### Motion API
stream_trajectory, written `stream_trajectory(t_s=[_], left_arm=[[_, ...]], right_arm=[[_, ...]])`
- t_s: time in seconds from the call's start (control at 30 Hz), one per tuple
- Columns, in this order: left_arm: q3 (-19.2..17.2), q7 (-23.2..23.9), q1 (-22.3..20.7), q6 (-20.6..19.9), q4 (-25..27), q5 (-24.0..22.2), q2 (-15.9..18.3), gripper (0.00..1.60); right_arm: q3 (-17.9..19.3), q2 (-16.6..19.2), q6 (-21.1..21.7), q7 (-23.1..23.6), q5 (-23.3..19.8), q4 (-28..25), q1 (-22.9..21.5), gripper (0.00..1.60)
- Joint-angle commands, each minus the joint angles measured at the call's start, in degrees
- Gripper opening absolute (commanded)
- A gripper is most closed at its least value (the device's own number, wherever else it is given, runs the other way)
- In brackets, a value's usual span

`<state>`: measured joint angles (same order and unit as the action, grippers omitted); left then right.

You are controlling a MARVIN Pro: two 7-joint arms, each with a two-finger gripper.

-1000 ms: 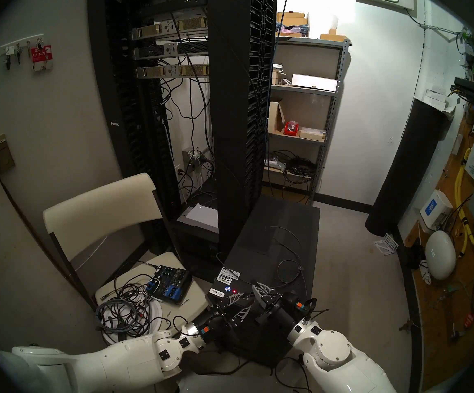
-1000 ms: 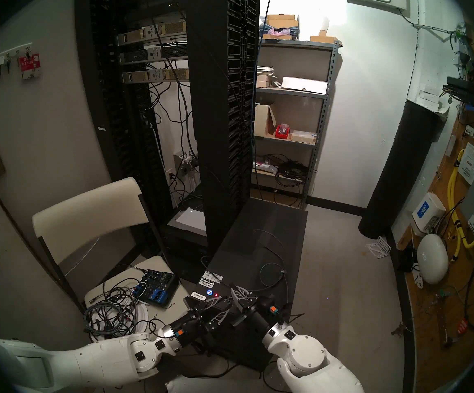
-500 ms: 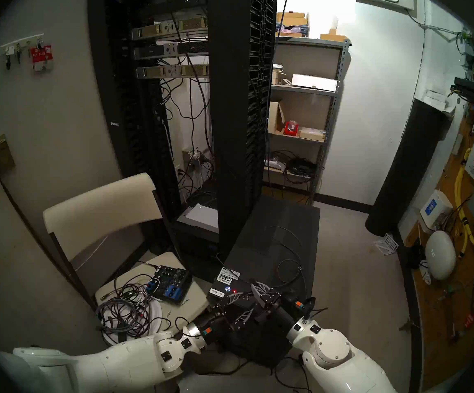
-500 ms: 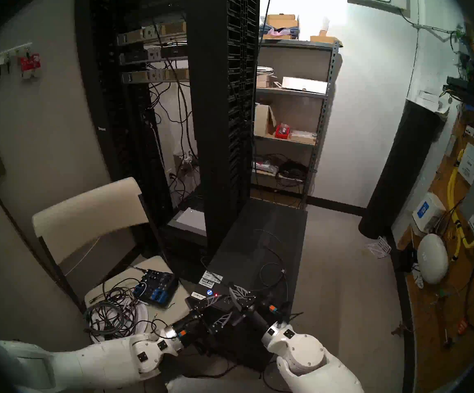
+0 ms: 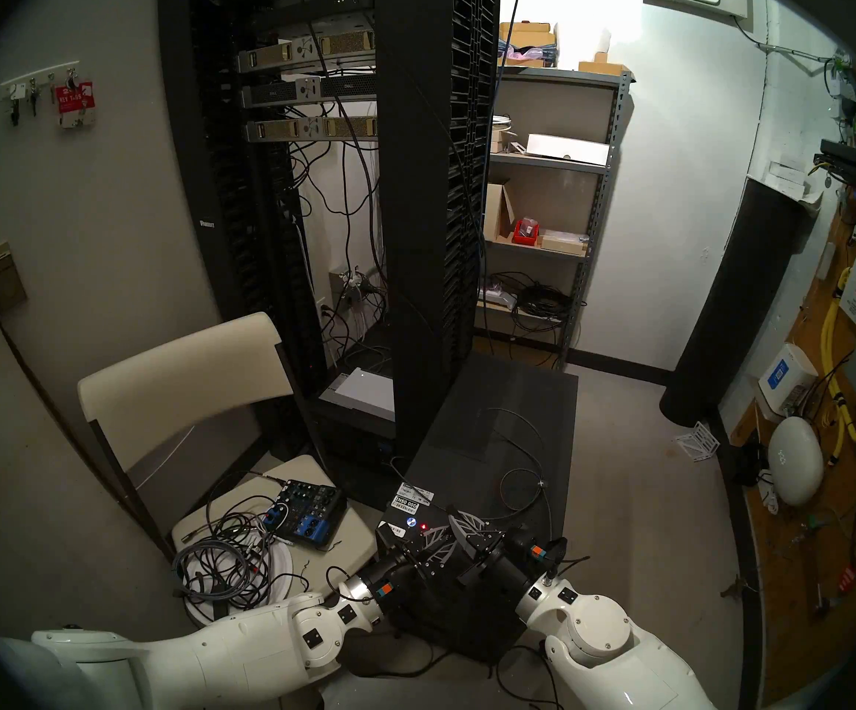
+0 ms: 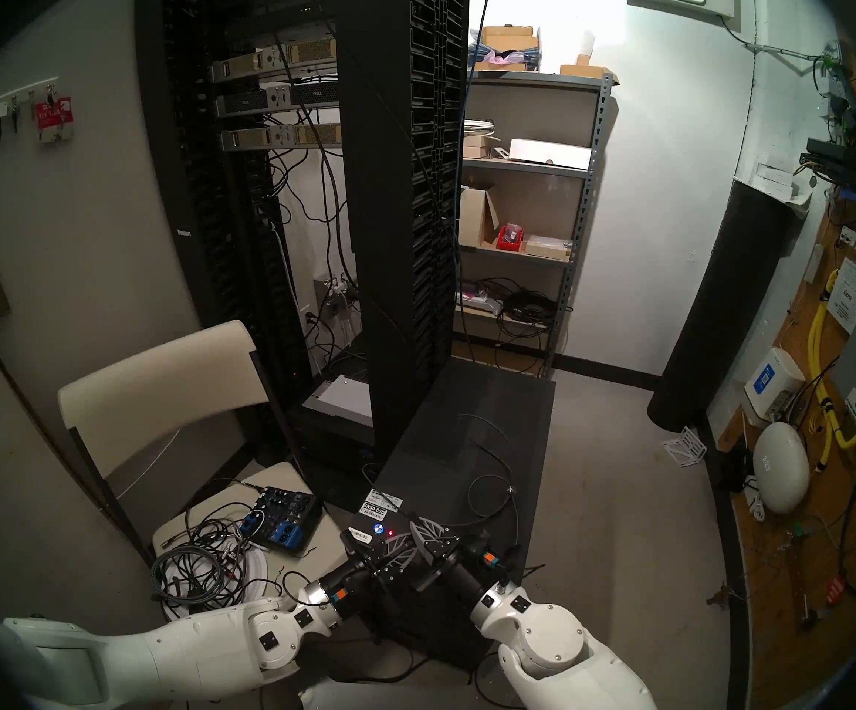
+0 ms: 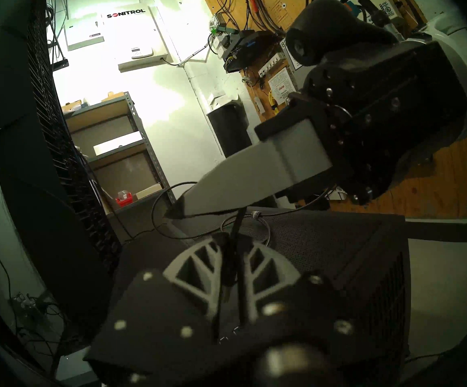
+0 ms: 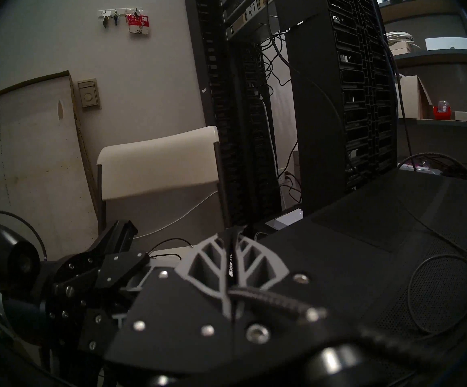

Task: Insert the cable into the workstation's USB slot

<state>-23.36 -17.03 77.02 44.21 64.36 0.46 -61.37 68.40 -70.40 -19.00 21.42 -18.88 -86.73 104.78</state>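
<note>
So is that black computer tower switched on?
On, it seems: the computer tower shows a round blue-lit button and a red light glowing at its near end.

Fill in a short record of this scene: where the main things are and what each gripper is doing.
workstation: black tower right of the rack, lights on
cable: loops lie on the workstation's top
left gripper: shut on the cable's plug end
right gripper: shut, apparently pinching the cable further along
USB slot: cannot be made out
chair: left of the workstation, bearing a mixer and a heap of cords
</note>
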Motion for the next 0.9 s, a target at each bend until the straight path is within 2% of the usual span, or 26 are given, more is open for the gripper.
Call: stream_trajectory(t_s=[0.0,0.03,0.27,0.3,0.33,0.37,0.43,0.67,0.8,0.87], left_arm=[[-0.31,-0.04,-0.40,0.61,-0.78,-0.66,-0.87,0.11],[-0.30,-0.02,-0.39,0.64,-0.85,-0.69,-0.89,0.00],[-0.26,1.73,0.01,0.95,-0.41,-5.11,-0.82,0.00],[-0.31,1.94,0.11,0.98,-0.36,-5.91,-0.88,0.00],[-0.39,2.21,0.27,0.84,-0.11,-6.89,-0.90,0.00],[-0.40,2.44,0.31,0.89,0.02,-7.29,-0.88,0.00],[-0.45,2.90,0.43,1.16,0.08,-8.41,-0.94,0.00],[-0.38,4.12,0.38,3.00,-1.19,-10.37,-1.59,0.00],[-0.18,5.80,0.25,3.52,-1.28,-12.56,-1.62,0.00],[-0.19,6.43,0.36,3.44,-0.84,-13.91,-1.60,0.00]], right_arm=[[0.17,0.12,-0.26,0.38,-0.43,-1.77,0.08,0.00],[0.17,0.10,-0.24,0.31,-0.36,-1.84,0.13,0.00],[-0.24,1.00,0.63,1.46,-0.04,-2.54,0.12,0.00],[-0.20,0.87,0.49,1.22,0.06,-2.60,0.27,0.07],[-0.30,1.07,0.75,1.13,0.50,-2.73,0.33,0.24],[-0.33,1.10,0.61,0.89,0.85,-2.77,0.43,0.60],[-0.37,1.10,-0.26,0.38,1.63,-2.24,0.60,0.75],[-0.26,1.78,-1.36,-1.02,4.41,-2.44,1.62,0.83],[-0.13,1.93,-1.65,-1.77,5.20,-1.94,2.16,0.98],[-0.10,1.71,-2.34,-2.41,5.84,-1.27,2.15,1.13]])
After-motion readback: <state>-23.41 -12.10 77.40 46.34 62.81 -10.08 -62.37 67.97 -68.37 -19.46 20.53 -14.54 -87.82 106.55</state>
